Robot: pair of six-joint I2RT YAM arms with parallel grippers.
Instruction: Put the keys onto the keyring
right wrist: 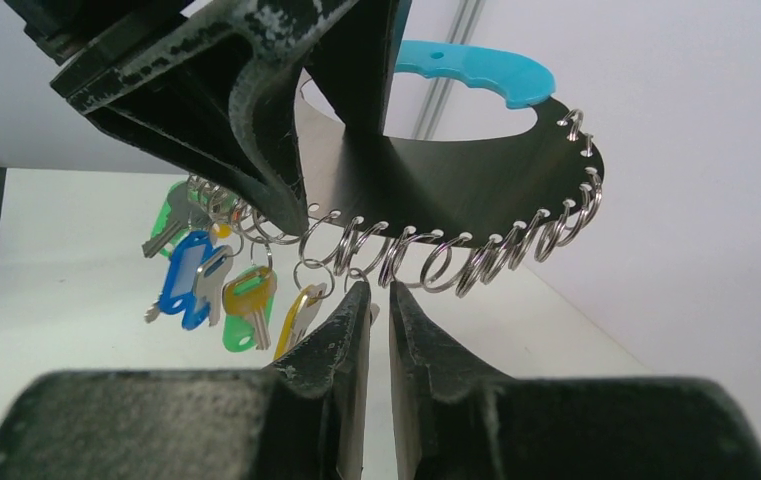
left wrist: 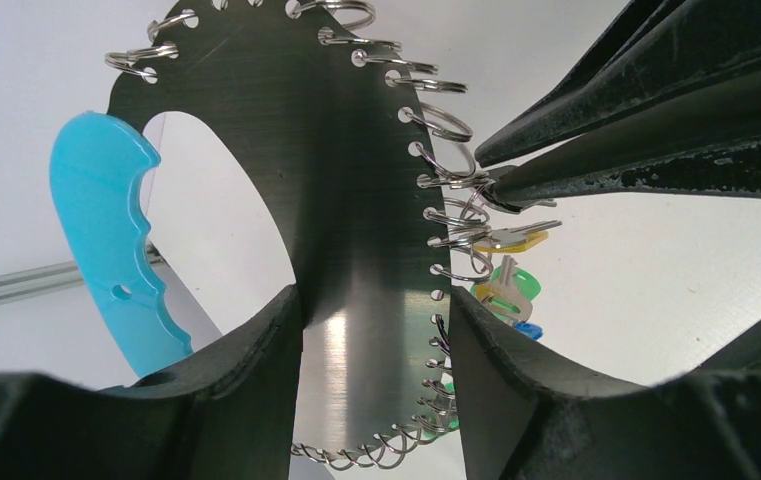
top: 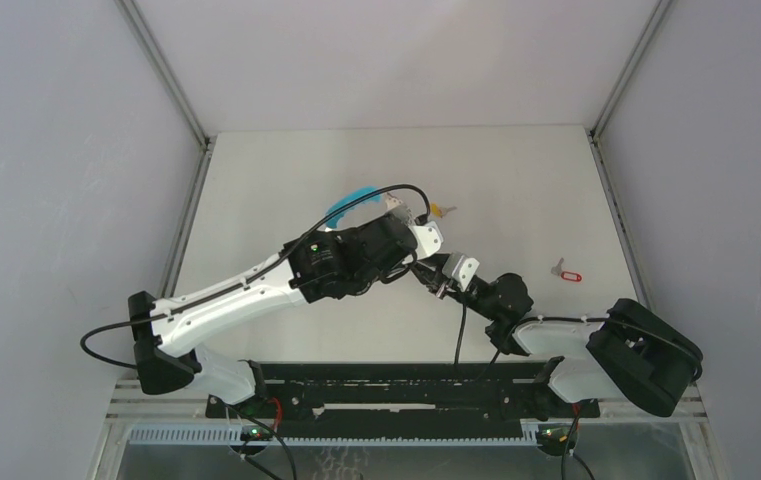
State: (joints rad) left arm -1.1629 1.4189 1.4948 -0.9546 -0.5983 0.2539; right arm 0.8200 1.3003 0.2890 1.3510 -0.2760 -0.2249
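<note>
- Left end effector [left wrist: 374,310] is clamped on the keyring [left wrist: 336,150], with its jaws on opposite edges of the grey plate. It holds the plate on edge above the tabletop [top: 516,180], and the cyan section [left wrist: 106,240] is off to one side.
- A fringe of small rings runs along the plate's rim. Several keys already hang from it, with blue, green and yellow tags [right wrist: 201,280].
- Right end effector [right wrist: 374,295] reaches in from the other side. Its jaws are almost together, and in the left wrist view the tips look nipped onto one split ring [left wrist: 456,182] on that rim.
- It carries no key.
- The orange-yellow key [top: 443,211] lies loose on the tabletop just beyond the keyring. The red key [top: 566,272] is further right, well apart from both arms.
- To my eye this is the preparing step: one arm steadies the keyring while the other picks out or works a ring. Neither loose key has been threaded yet.
- The next move calls for a fine touch. The right arm would have to let go of the ring, fetch a key (the orange-yellow one is nearer) and line its small hole up with the ring's end, while the left arm keeps the plate steady.
</note>
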